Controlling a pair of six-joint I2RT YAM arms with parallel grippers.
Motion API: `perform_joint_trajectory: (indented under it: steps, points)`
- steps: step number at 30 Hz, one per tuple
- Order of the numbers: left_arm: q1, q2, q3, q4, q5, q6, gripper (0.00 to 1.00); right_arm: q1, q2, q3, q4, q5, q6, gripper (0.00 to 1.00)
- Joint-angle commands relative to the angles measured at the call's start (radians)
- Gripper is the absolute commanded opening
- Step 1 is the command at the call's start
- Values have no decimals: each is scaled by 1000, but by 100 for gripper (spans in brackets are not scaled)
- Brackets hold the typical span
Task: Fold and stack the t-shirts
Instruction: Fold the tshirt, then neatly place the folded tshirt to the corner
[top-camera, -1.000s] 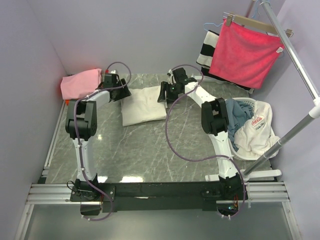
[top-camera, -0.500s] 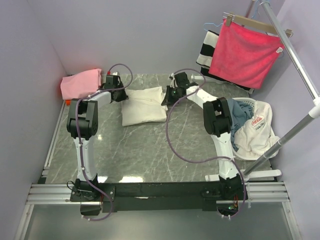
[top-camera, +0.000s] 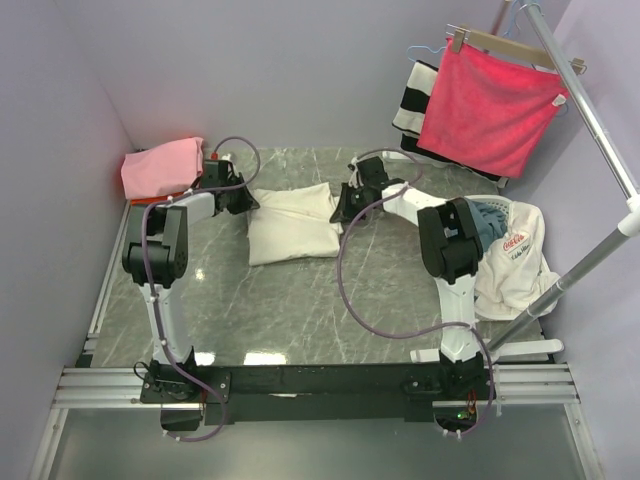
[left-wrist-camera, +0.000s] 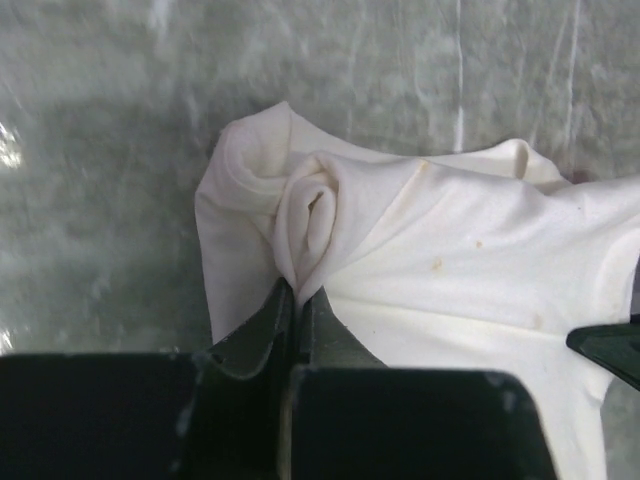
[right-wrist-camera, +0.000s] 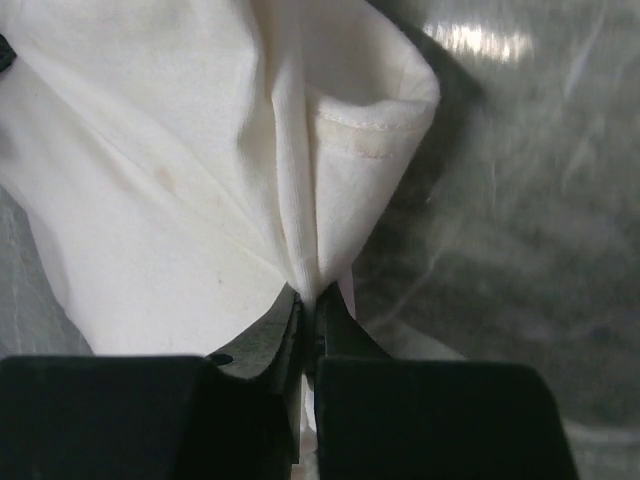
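A cream t-shirt (top-camera: 292, 222), folded into a rectangle, lies on the grey marble table (top-camera: 300, 310) at the back middle. My left gripper (top-camera: 244, 198) is shut on its far left corner; in the left wrist view the cream t-shirt (left-wrist-camera: 450, 250) bunches up at the gripper (left-wrist-camera: 298, 297). My right gripper (top-camera: 341, 208) is shut on the middle of the right edge, and the right wrist view shows a hemmed fold of the cream t-shirt (right-wrist-camera: 200, 180) pinched in the gripper (right-wrist-camera: 310, 300). A pink folded t-shirt (top-camera: 160, 166) rests at the back left, with orange-red cloth (top-camera: 134, 205) peeking from under it.
A white laundry basket (top-camera: 478, 306) holding a white printed garment (top-camera: 515, 255) and blue clothes (top-camera: 478, 222) stands at the right. A bright red cloth (top-camera: 490, 105) on a wooden hanger and a striped cloth (top-camera: 415, 100) hang from a metal rack (top-camera: 590, 110) at the back right.
Both grippers went from open to shut on the cream t-shirt's left and right edges. The shirt has been drawn slightly nearer.
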Motion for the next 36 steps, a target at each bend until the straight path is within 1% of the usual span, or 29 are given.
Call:
perform_joint_trajectory:
  steps: [1, 2, 3, 4, 5, 6, 7, 8, 9, 10, 11, 12, 15, 19, 23, 24, 29, 30, 36]
  points:
    - [7, -131, -66, -8, -21, -22, 1, -36, -154, -104, -94, 83, -38, 0]
    - [-13, -162, -79, -12, -21, -24, 2, -34, -172, -121, -98, 79, -43, 0]
    - [-23, -179, -104, -15, -21, -30, 8, -33, -205, -153, -101, 56, -49, 0]
    - [-30, -194, -118, -14, -24, -39, 18, -29, -223, -168, -105, 51, -51, 4]
    - [-39, -228, -132, -12, -30, -45, 31, -28, -242, -185, -111, 53, -52, 26]
    - [-41, -245, -159, -5, -39, -54, 41, -20, -288, -225, -108, 68, -58, 34]
    - [-43, -265, -175, 2, -44, -56, 44, -19, -311, -245, -102, 83, -60, 40]
    - [-43, -300, -188, 6, -53, -56, 51, -19, -336, -268, -88, 103, -58, 48]
    - [-43, -315, -207, 2, -68, -56, 70, -19, -377, -302, -83, 134, -58, 52]
    - [-44, -332, -214, -1, -91, -53, 80, -20, -390, -309, -83, 152, -61, 54]
    - [-44, -357, -224, -6, -100, -48, 87, -20, -401, -314, -94, 165, -64, 57]
    - [-44, -366, -237, -15, -110, -41, 99, -19, -410, -316, -94, 171, -72, 57]
    - [-44, -395, -283, -34, -114, -31, 99, -20, -402, -311, -101, 169, -77, 59]
    - [-47, -415, -372, 1, -104, -36, 100, -20, -370, -293, -83, 148, -72, 61]
    - [-55, -388, -435, 21, -71, -47, 99, -22, -301, -233, -83, 122, -74, 62]
    - [-58, -386, -449, 55, -73, -53, 99, -20, -289, -219, -85, 113, -75, 62]
    - [-61, -349, -474, 94, -25, -53, 99, -22, -218, -147, -94, 82, -72, 63]
    - [-59, -346, -480, 130, 7, -54, 99, -20, -214, -142, -94, 64, -72, 63]
    - [-61, -312, -492, 225, 142, -68, 99, -20, -157, -96, -115, 28, -81, 64]
